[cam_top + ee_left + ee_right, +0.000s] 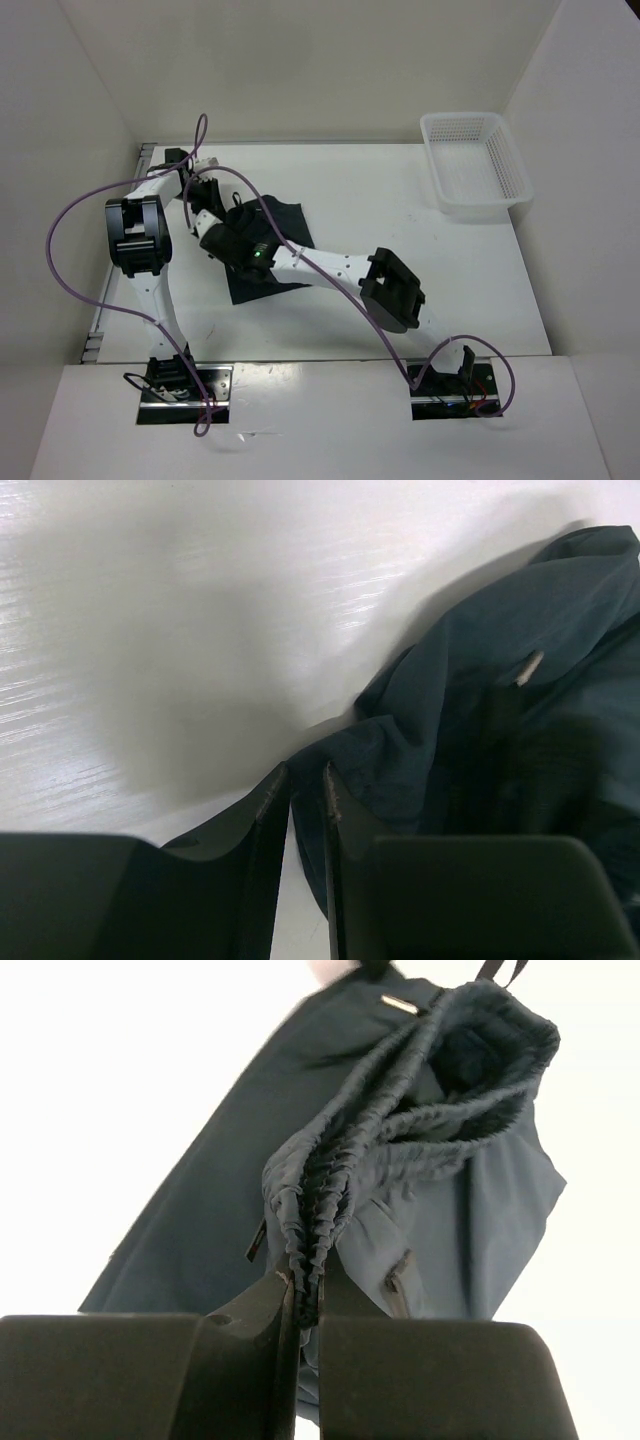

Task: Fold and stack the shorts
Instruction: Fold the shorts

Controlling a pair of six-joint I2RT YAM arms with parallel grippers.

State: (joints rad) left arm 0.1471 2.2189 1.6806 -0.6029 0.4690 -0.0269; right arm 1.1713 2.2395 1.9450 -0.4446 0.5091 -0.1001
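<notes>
The dark navy shorts point(284, 222) lie bunched on the white table left of centre, partly under both grippers. My left gripper point(207, 212) is at their left edge. In the left wrist view its jaws point(305, 778) are nearly closed, with an edge of the shorts point(480, 680) between them. My right gripper point(232, 243) reaches across from the right over the cloth. In the right wrist view it point(305, 1285) is shut on the gathered waistband point(400, 1130), and the rest of the shorts point(200, 1180) hangs beyond it.
A white mesh basket point(432, 150) stands at the table's back right corner. White walls close in the table point(400, 210) at the left, back and right. Purple cables loop over the left arm.
</notes>
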